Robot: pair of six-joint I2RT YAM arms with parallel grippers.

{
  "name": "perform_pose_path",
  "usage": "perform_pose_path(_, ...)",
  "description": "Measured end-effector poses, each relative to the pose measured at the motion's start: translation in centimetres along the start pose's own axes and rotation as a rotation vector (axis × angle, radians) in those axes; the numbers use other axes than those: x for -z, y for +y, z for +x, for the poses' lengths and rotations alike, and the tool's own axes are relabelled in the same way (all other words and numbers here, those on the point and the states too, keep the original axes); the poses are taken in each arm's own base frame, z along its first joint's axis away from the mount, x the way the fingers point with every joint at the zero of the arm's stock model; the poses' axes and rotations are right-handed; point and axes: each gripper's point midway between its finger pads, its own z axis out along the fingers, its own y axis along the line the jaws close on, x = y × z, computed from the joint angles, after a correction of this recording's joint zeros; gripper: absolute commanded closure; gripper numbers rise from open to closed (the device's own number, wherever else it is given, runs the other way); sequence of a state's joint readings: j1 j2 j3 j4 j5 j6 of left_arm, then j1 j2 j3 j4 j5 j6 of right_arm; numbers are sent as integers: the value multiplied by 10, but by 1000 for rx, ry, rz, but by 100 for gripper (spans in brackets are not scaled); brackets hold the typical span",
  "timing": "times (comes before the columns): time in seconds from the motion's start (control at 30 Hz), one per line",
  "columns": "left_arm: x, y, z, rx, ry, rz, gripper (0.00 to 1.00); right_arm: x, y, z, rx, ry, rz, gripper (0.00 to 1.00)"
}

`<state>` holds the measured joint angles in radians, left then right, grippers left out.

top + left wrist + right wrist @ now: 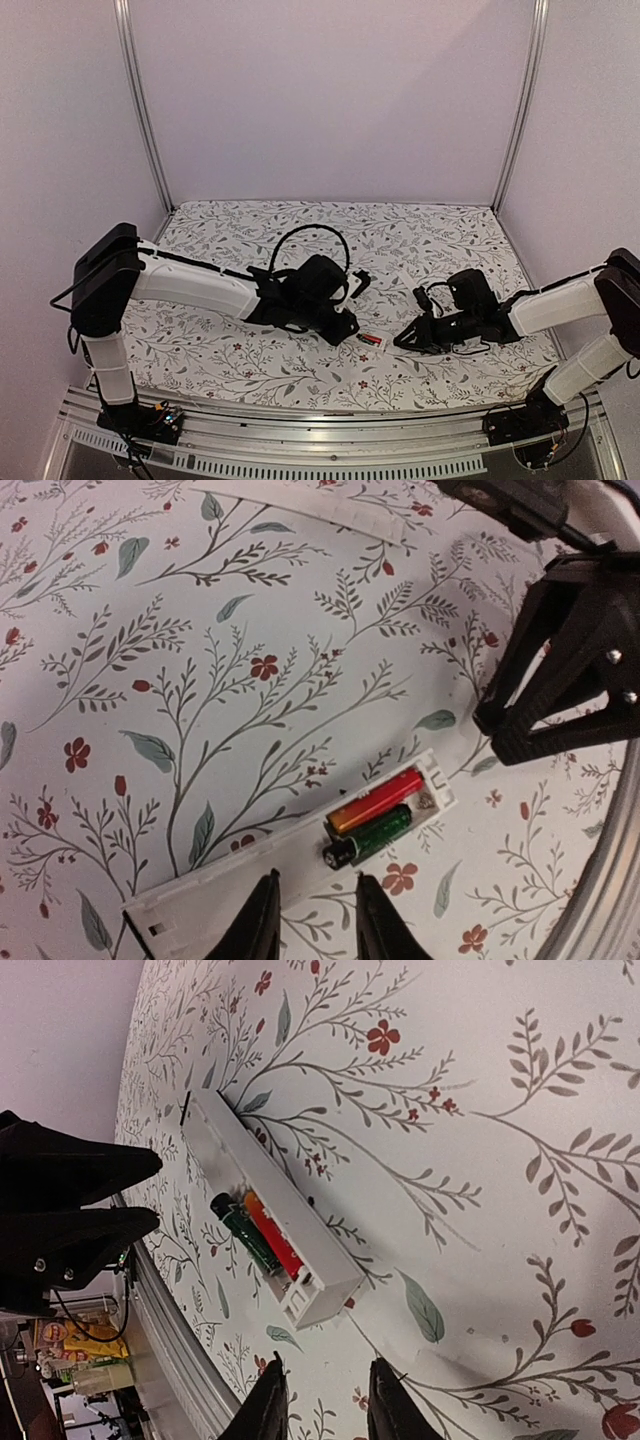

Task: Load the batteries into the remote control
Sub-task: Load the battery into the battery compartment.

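Note:
The white remote control point(220, 890) lies back-up on the floral table, its battery bay open at one end. Two batteries sit side by side in the bay: a red-orange one point(378, 800) and a green one point(375, 832) whose dark end reaches the bay's inner edge. They also show in the right wrist view point(262, 1232) and from above point(371, 340). My left gripper point(314, 905) is open and empty, its tips just beside the remote's middle. My right gripper point(325, 1395) is open and empty, a short way off the remote's bay end point(325, 1285).
A thin flat white cover strip point(300, 505) lies on the table beyond the remote. The two grippers face each other closely over the remote point(360, 337). The table's metal front rail point(175, 1360) runs close by.

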<state>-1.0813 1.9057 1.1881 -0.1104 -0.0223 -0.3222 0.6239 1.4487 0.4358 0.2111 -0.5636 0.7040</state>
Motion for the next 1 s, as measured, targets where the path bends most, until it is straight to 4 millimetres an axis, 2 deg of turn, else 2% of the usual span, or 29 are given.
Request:
perform_pose_path(0.2, -6, -3, 1, 25, 15, 22, 77, -5, -3, 1, -7, 8, 1, 77)
perform_pose_path(0.47, -11, -9, 5, 59, 38, 57, 77, -11, -5, 5, -11, 31, -7, 79)
perform_pose_path(0.8, -26, -8, 12, 94, 72, 52, 77, -15, -4, 6, -8, 34, -18, 80)
perform_pose_path(1.0, -27, -9, 12, 101, 76, 52, 79, -18, -2, 7, -4, 40, -29, 82)
